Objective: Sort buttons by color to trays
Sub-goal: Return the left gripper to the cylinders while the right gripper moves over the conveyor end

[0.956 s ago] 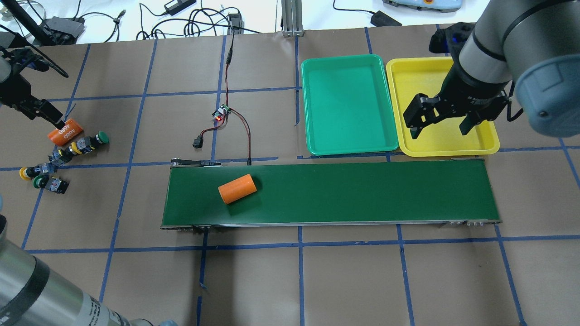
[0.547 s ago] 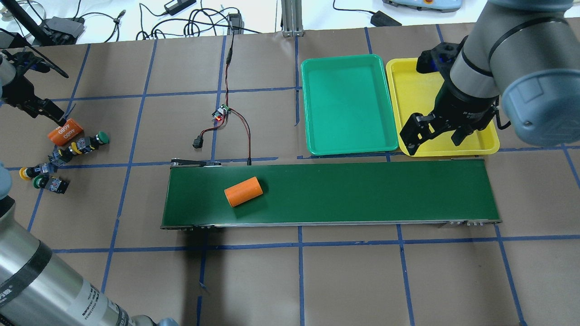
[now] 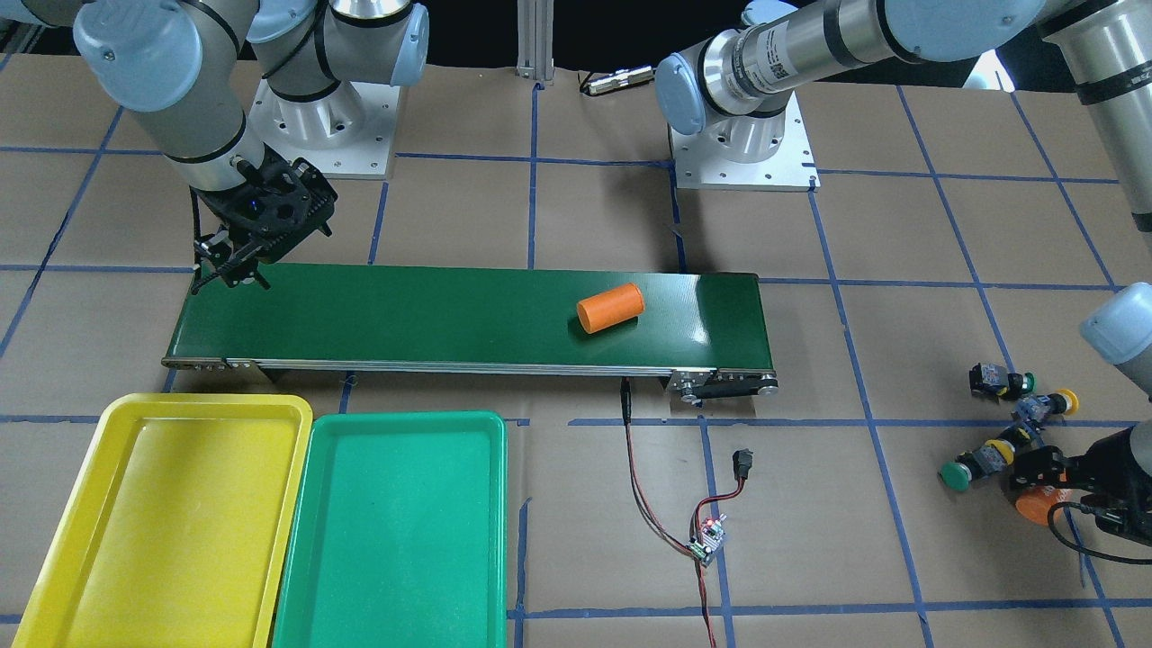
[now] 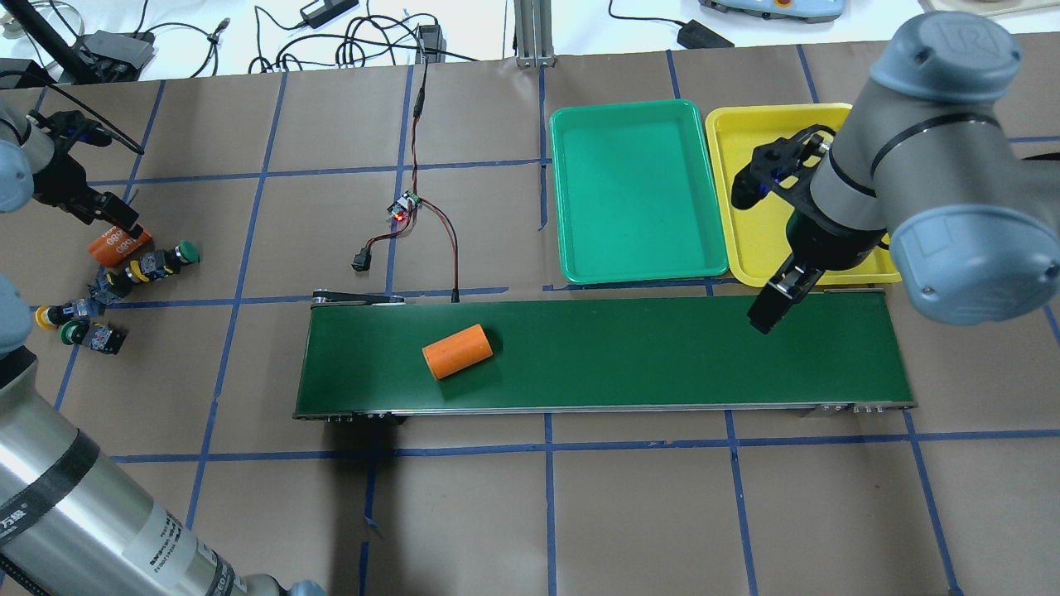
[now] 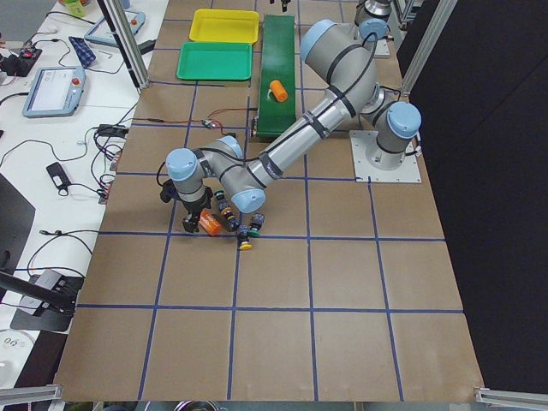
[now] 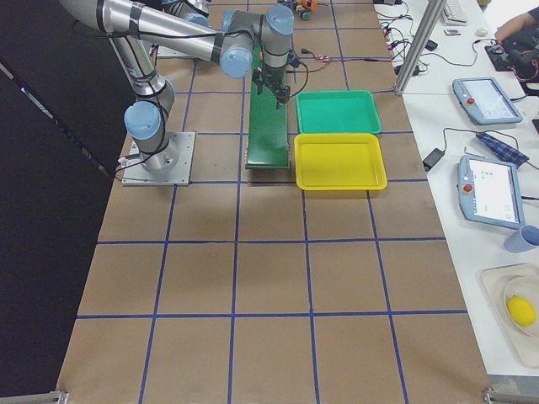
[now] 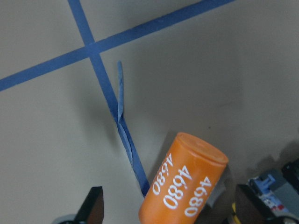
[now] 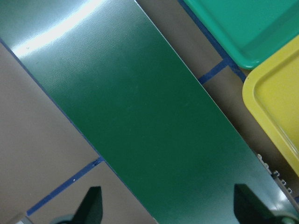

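Four buttons [image 4: 154,262] lie clustered on their sides, well apart from the side-by-side green tray [image 4: 633,190] and yellow tray [image 4: 758,153].

One camera hangs behind the robot [image 3: 738,144], looking forward and down on the table [image 4: 580,513]; another faces it from across, swapping sides. Two watch from the table's ends, high and far back. Wrist cameras sit close: left above an orange cylinder [image 7: 184,186], right above the conveyor belt [image 8: 140,116], which every wide view shares.
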### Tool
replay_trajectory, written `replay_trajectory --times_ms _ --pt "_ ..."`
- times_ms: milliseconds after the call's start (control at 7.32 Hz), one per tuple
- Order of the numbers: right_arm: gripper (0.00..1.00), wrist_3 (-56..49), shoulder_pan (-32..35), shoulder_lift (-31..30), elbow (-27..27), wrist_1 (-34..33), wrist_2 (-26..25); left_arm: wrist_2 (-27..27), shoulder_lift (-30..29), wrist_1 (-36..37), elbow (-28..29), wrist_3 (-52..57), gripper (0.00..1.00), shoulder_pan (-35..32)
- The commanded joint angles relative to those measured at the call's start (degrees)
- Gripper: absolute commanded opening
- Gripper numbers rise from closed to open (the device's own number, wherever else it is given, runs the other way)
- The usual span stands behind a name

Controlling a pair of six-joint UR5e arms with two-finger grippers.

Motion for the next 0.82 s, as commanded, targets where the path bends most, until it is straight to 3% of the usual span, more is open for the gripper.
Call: replay_trajectory --times_ms 0,137,273,410,683 --pt "1.0 -19.2 -6.0 -0.1 2.4 -1.9 0.4 -0.2 -0.5 0.1 0.5 0.5 0.58 0.1" --pt "1.0 -27.1 -7.8 -0.3 3.7 -4.5 1.1 -0.2 -0.5 0.2 0.2 0.8 0.23 0.1" --pt "1.0 -31.0 -8.2 -1.0 5.9 -8.0 1.1 -0.3 0.0 -0.2 0.4 2.1 0.0 0.3" --pt "1.0 -33.7 -8.3 -2.3 9.1 -11.9 1.1 -0.6 1.7 -0.7 0.4 2.1 0.0 0.0" --pt "1.0 -38.5 -8.4 -4.7 16.0 -22.6 0.9 -0.5 9.6 -11.5 0.0 1.9 0.0 -6.9"
